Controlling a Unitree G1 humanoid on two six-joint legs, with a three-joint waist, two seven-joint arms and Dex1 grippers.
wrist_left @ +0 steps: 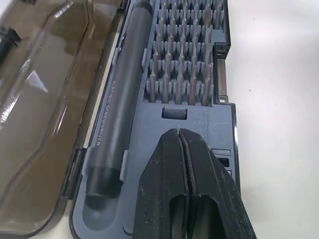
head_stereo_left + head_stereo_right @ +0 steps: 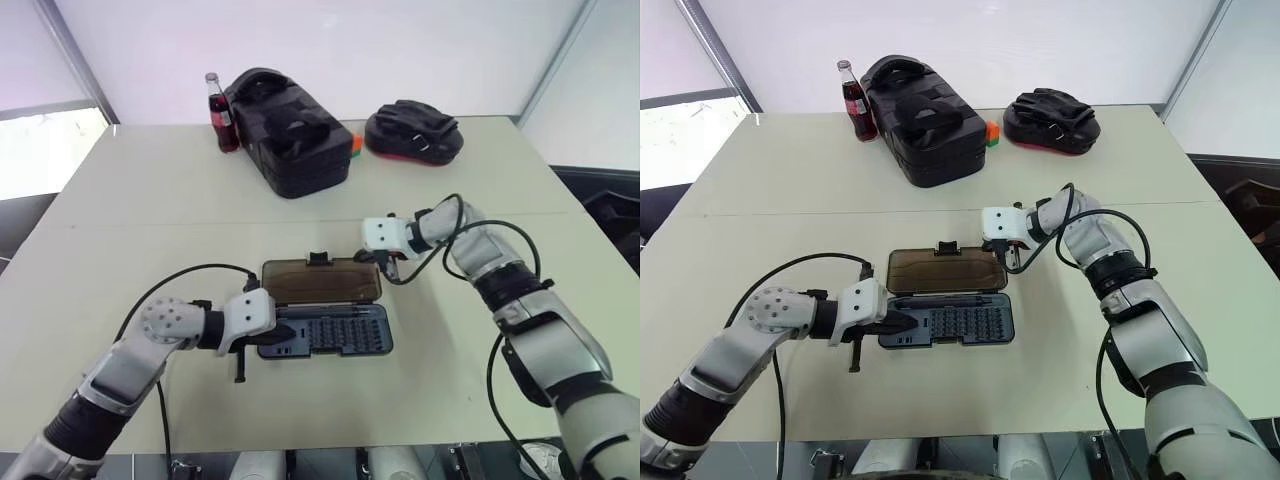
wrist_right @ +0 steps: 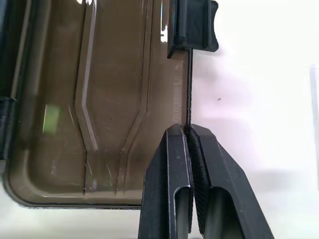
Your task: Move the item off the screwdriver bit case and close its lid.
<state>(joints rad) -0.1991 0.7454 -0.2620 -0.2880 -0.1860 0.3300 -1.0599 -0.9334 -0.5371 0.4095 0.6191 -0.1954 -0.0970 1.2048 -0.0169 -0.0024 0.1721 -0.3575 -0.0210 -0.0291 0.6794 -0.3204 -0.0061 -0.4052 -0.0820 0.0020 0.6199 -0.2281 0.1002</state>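
**Right claw pinches the lid's far edge**

At mid-table the screwdriver bit case (image 2: 322, 312) lies open, long axis left-right. Its lid (image 2: 320, 282) lies flat on the far side; the right gripper (image 3: 189, 130) is clamped on that far edge. The left gripper (image 1: 178, 133), fingers together, presses the tray's left end.

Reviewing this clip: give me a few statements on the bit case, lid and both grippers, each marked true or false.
1. The screwdriver bit case lies open. True.
2. The lid is folded shut over the bits. False: it lies flat on the table behind the tray.
3. The right gripper is shut on the lid's edge. True.
4. The left gripper is wide open. False: its fingers are together, over the tray.
5. A cola bottle stands on the lid. False: it stands beside the black bag.
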